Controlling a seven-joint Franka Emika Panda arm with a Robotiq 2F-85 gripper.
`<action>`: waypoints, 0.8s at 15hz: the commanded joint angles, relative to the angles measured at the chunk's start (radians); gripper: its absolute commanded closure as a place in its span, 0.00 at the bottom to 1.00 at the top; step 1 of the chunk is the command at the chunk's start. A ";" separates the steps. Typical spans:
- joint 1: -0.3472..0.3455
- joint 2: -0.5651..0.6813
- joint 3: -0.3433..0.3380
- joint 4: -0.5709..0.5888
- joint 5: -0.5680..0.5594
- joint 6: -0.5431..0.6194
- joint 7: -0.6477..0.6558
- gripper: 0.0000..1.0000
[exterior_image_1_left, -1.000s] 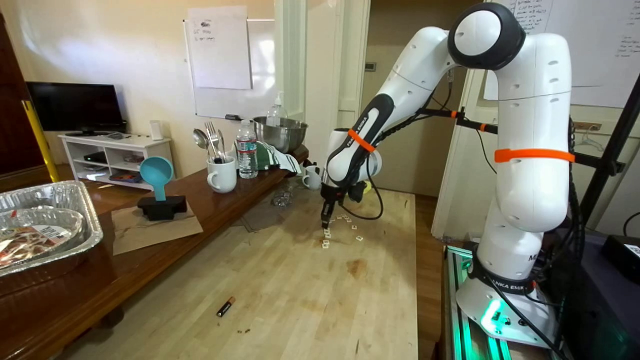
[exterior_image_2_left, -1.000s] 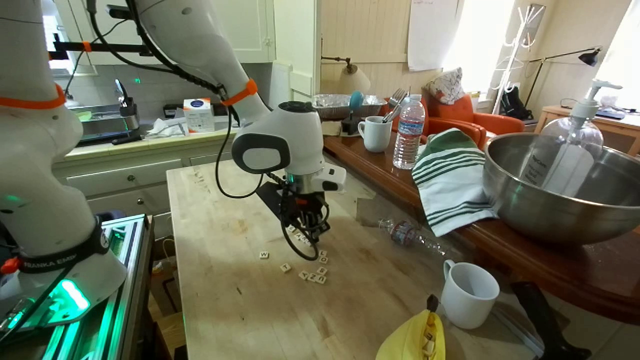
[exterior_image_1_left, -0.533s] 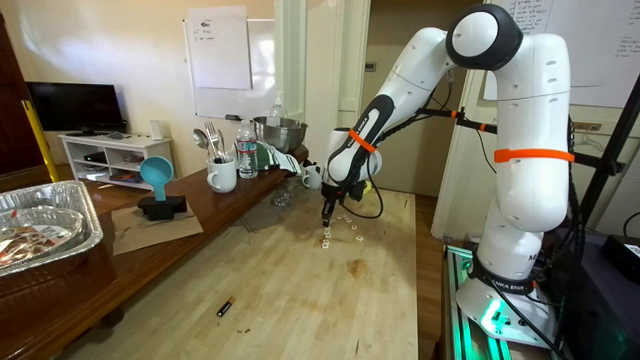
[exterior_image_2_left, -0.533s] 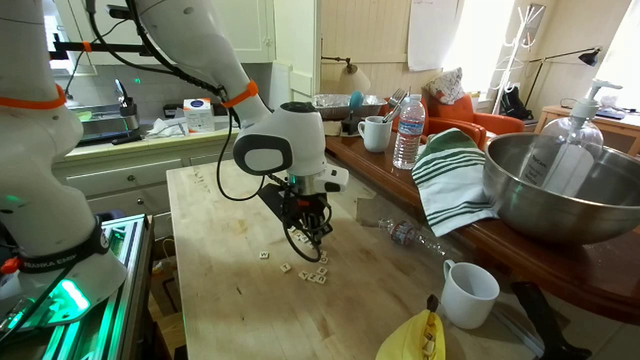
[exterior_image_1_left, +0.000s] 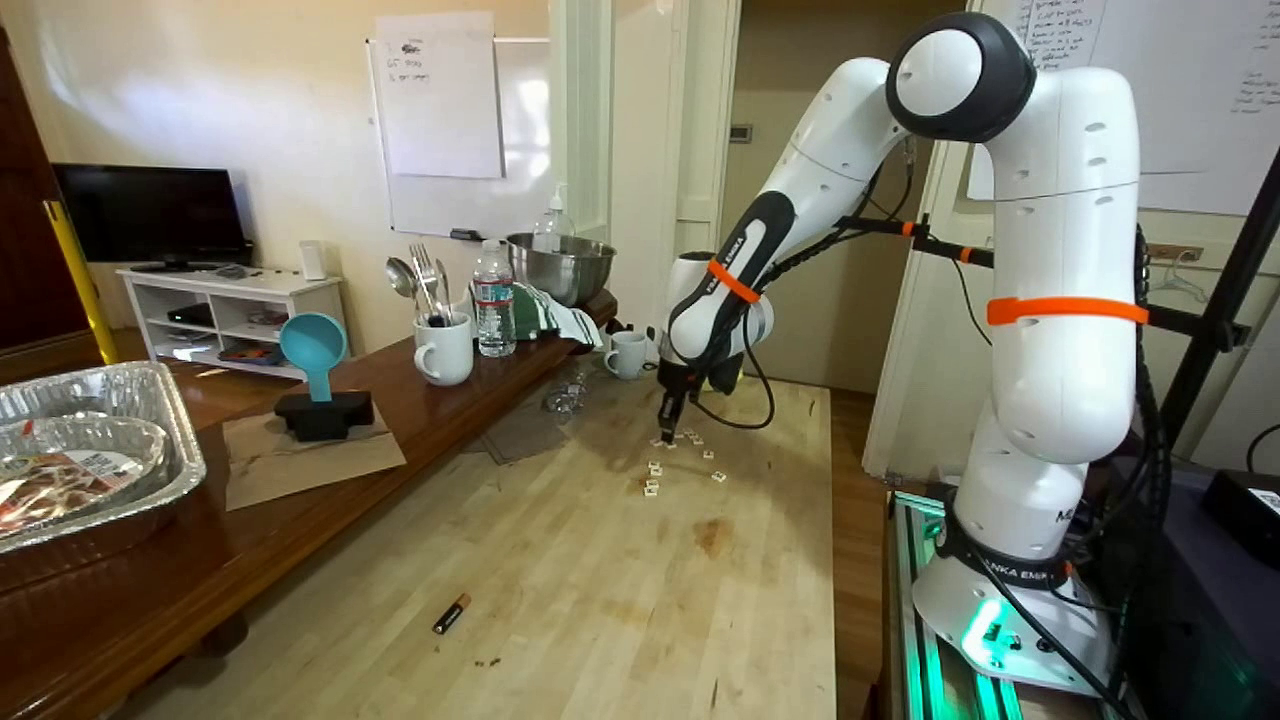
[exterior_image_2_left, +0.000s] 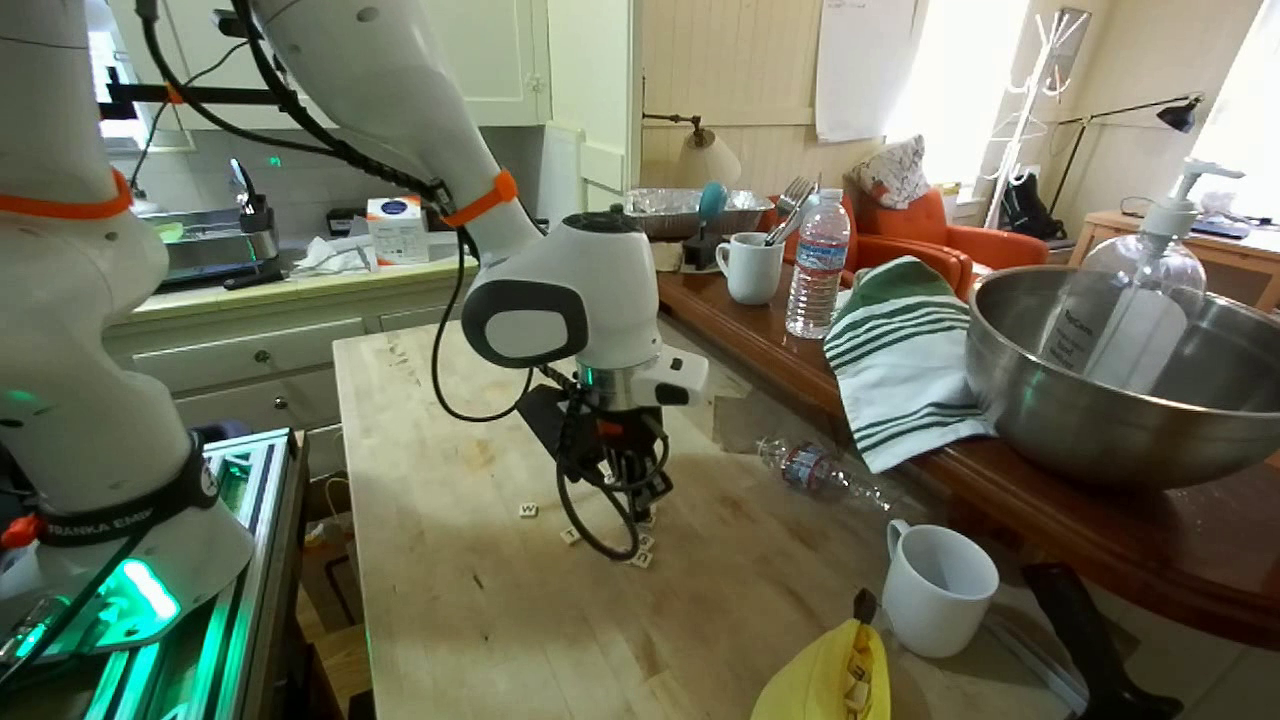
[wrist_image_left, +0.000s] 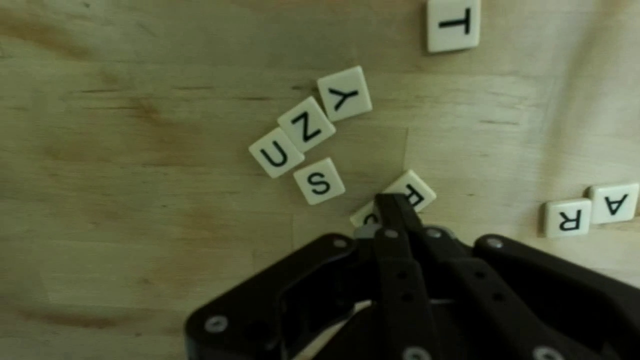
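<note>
My gripper (wrist_image_left: 393, 201) is shut, fingertips together, nothing visible between them. In the wrist view it hangs over two letter tiles and covers part of both; the upper one (wrist_image_left: 424, 196) shows most of its letter. Whether the tips touch them I cannot tell. An S tile (wrist_image_left: 319, 181) lies close by, then touching U (wrist_image_left: 276, 152), Z (wrist_image_left: 306, 125) and Y (wrist_image_left: 345, 93) tiles. A T tile (wrist_image_left: 454, 25) sits apart; R (wrist_image_left: 567, 218) and A (wrist_image_left: 614, 202) tiles lie to the right. An exterior view shows a lone W tile (exterior_image_2_left: 528, 510), with other tiles hidden behind the gripper (exterior_image_2_left: 655, 490).
A yellow banana-shaped pouch (exterior_image_2_left: 830, 675) with tiles inside, a white mug (exterior_image_2_left: 940, 590) and a lying plastic bottle (exterior_image_2_left: 820, 475) are on the table. A battery (exterior_image_1_left: 451, 613) lies far from the arm. Along one side runs a raised wooden ledge with a steel bowl (exterior_image_2_left: 1110, 430).
The shut gripper has shifted over the tiles, rightward in an exterior view and lower, nearer the camera, in an exterior view, where its cable now hides the Y and Z tiles.
</note>
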 joint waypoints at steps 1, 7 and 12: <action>-0.018 -0.024 0.014 -0.014 -0.003 -0.013 0.015 1.00; -0.003 -0.127 0.002 -0.081 -0.025 -0.020 0.022 1.00; 0.001 -0.162 -0.008 -0.131 -0.088 -0.058 -0.046 1.00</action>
